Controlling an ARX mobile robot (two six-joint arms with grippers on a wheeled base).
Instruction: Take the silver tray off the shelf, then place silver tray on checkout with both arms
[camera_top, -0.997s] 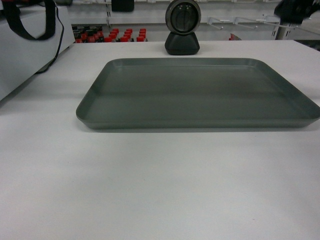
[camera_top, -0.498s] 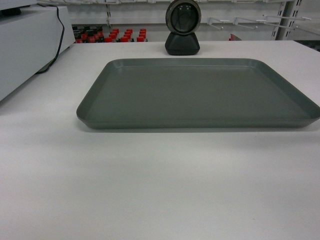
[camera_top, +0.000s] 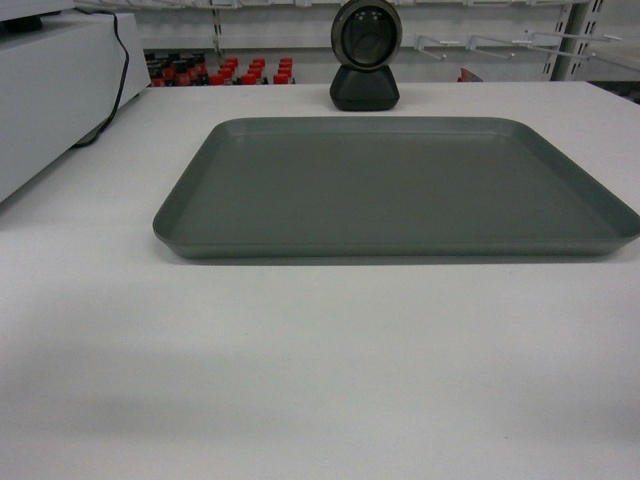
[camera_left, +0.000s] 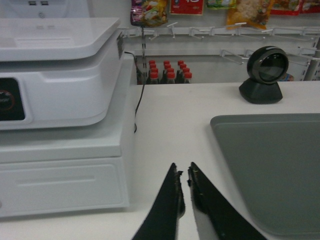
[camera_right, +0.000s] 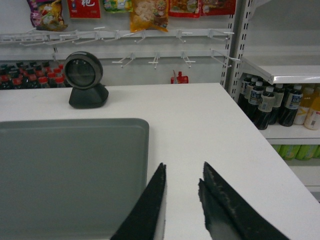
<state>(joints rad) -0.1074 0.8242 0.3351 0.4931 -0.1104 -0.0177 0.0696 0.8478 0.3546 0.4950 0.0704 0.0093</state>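
In the head view we see the dark grey tray (camera_top: 395, 185) lying flat on the white checkout (camera_top: 300, 370), its right corner cut by the frame edge; behind it, apart from its far rim, stands a round black barcode scanner (camera_top: 366, 55), and a white cash register (camera_top: 50, 90) with a black cable sits at the left. Neither of our grippers shows here. In the left wrist view we find the left gripper (camera_left: 183, 172) over bare counter, its thin black fingers nearly pressed together with only a sliver of gap and nothing between them; the tray lies just to their right, not touched, and the register fills the left side, with red-capped bottles (camera_left: 167, 72) on a shelf beyond the counter. In the right wrist view we see the right gripper (camera_right: 183, 172) with its fingers a little spread and empty, the left finger near the tray's right rim (camera_right: 146, 150), though we cannot tell whether it touches. The scanner stands past the tray, and dark bottles (camera_right: 267, 105) line a store shelf (camera_right: 295, 75) at right.
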